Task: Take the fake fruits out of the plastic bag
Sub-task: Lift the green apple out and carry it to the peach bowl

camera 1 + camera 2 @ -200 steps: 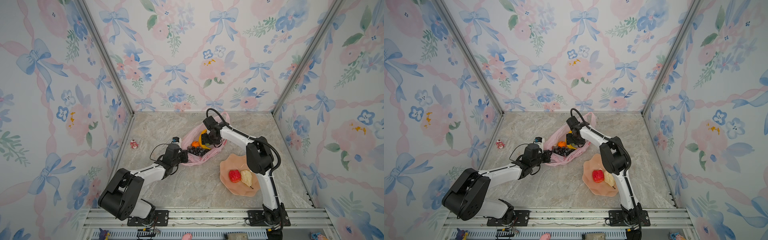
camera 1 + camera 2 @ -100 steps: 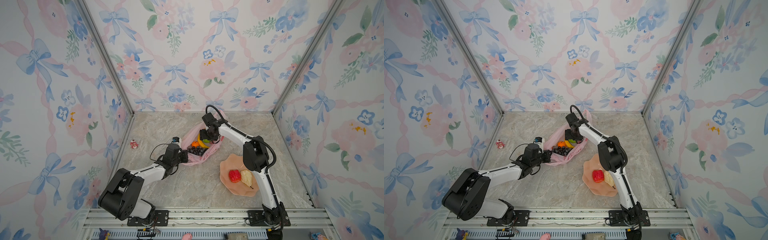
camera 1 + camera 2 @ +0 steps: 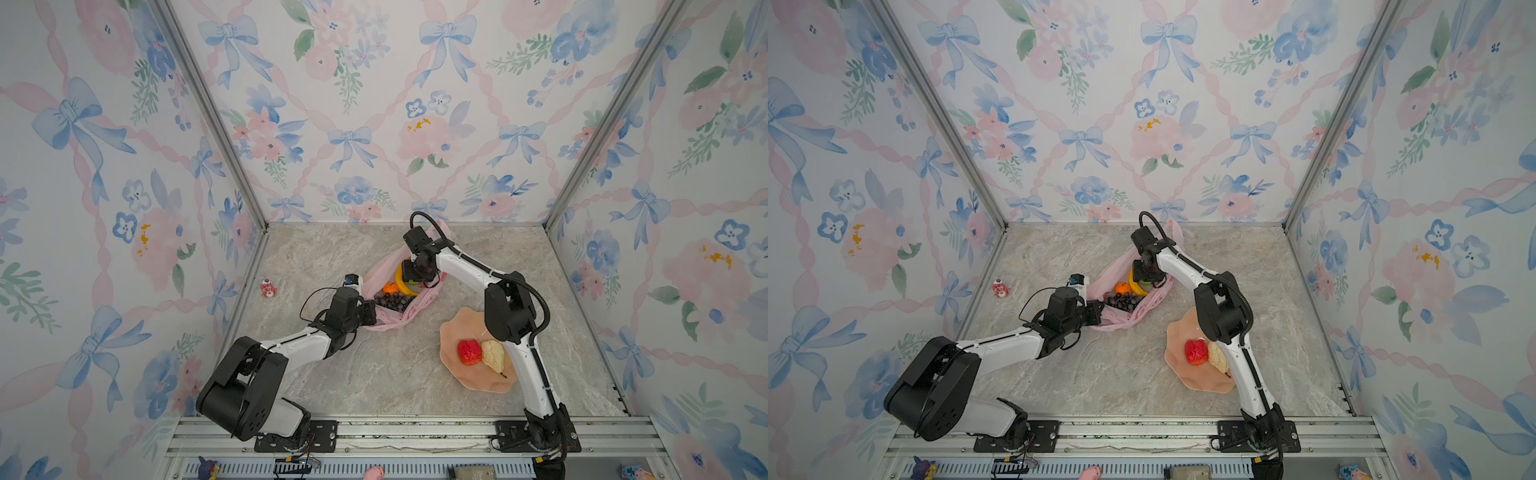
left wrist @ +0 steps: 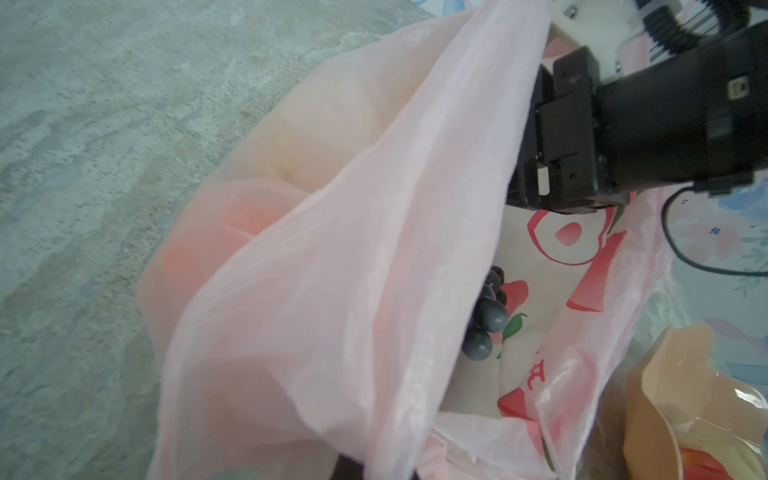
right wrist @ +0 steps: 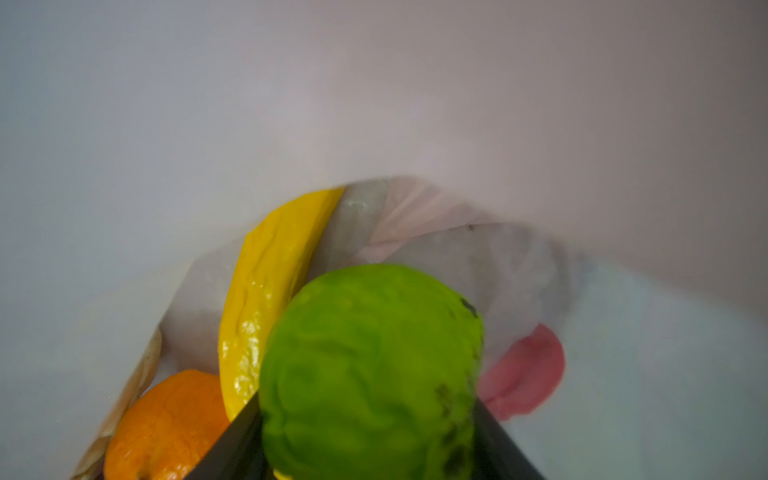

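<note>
The pink plastic bag point(image 3: 380, 270) lies open at the middle of the floor in both top views. Inside it are a dark grape bunch point(image 3: 392, 300), an orange point(image 3: 390, 287) and a yellow banana point(image 3: 401, 282). My right gripper point(image 3: 411, 276) reaches down into the bag. In the right wrist view its two black fingers press both sides of the green round fruit point(image 5: 370, 365), with the banana point(image 5: 266, 291) and orange point(image 5: 166, 419) beside it. My left gripper point(image 3: 371, 312) is shut on the bag's near edge. In the left wrist view the bag film point(image 4: 332, 291) covers its jaws and grapes point(image 4: 484, 316) peek out.
A peach scalloped plate point(image 3: 457, 332) at the right front holds a red fruit point(image 3: 469, 352) and a pale pear point(image 3: 493, 355). A tiny red-and-white figurine point(image 3: 268, 288) stands by the left wall. The right arm's elbow hangs over the plate's back edge.
My right gripper has shifted slightly toward the back wall, and its jaws have narrowed onto the green fruit. The left arm has held still.
</note>
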`<state>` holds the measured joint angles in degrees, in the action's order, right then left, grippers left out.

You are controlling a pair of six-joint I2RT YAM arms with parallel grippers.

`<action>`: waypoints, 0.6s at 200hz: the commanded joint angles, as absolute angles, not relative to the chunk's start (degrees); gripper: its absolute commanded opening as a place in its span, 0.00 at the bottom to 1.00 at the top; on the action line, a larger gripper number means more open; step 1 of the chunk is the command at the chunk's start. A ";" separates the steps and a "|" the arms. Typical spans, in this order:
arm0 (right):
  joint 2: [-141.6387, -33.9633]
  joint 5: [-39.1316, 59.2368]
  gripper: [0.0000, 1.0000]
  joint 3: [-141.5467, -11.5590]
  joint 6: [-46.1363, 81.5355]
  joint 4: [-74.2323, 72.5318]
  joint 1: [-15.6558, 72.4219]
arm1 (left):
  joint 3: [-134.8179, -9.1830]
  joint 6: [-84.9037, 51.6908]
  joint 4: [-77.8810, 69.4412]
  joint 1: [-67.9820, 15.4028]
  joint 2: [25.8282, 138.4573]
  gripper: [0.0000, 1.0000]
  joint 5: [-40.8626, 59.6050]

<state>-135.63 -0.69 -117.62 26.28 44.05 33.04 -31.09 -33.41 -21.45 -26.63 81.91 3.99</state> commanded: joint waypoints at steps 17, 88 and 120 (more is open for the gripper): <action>-127.04 2.66 0.58 -112.18 25.88 41.51 32.70 | -31.49 -33.14 -20.70 -26.89 81.85 0.00 2.82; -112.64 13.32 0.57 -98.00 29.46 33.04 31.53 | -31.56 -33.20 -20.65 -26.85 81.75 0.00 2.50; -103.76 18.37 0.56 -89.54 31.75 30.78 29.38 | -31.58 -33.08 -20.63 -26.89 81.64 0.00 2.40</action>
